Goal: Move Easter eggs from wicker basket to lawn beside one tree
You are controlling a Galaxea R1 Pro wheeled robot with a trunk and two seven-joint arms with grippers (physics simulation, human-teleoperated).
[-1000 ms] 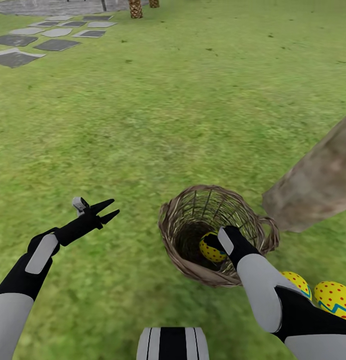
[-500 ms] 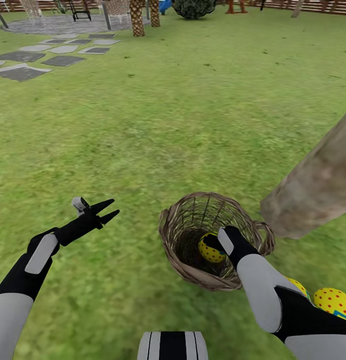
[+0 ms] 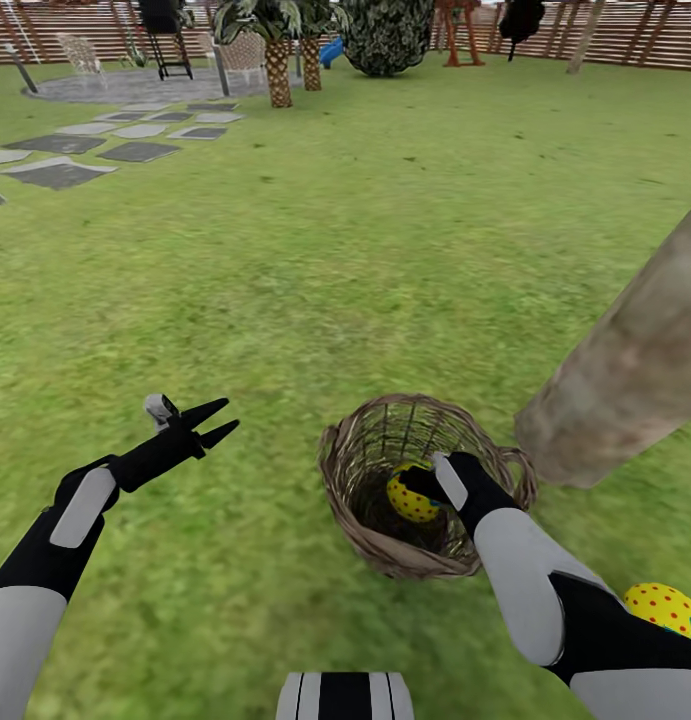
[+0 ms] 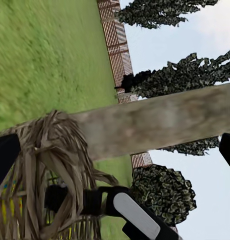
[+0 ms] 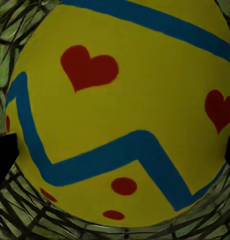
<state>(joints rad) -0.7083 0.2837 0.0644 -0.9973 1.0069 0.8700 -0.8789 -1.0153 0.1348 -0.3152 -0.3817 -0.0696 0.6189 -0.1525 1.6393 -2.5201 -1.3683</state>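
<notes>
One Easter egg [image 3: 409,497] sits inside the wicker basket [image 3: 357,520].

The wide bright green grass lawn [image 3: 385,240] carries a small round brown woven-twig basket [image 3: 365,520], a thick pale grey-brown mottled tree trunk [image 3: 625,370] just beside it, and a yellow red-dotted egg [image 3: 665,608] nearby.

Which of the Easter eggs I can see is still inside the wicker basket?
The egg at the right gripper, down inside the wicker basket. The other egg lies on the lawn by the tree, behind the right arm.
</notes>
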